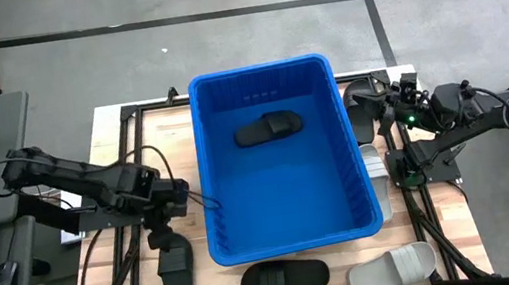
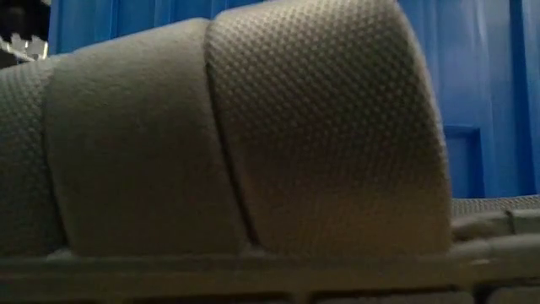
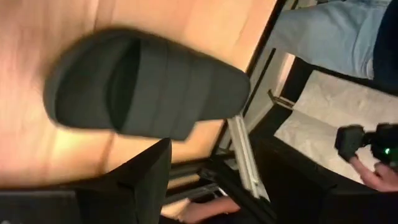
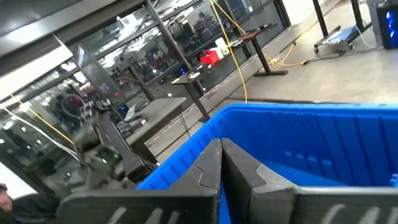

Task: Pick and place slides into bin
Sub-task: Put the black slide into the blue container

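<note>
Overhead, we see the bin in the middle of the surface, with one black slide lying inside it near the far wall. Our left end effector hovers just beside the bin's left wall, over a black slide lying on the wood; its fingers are partly spread. In the left wrist view that slide lies flat beyond the dark fingers. Another black slide and a light grey slide lie in front of the bin. Our right end effector waits by the bin's right rim, fingers pressed together.
</note>
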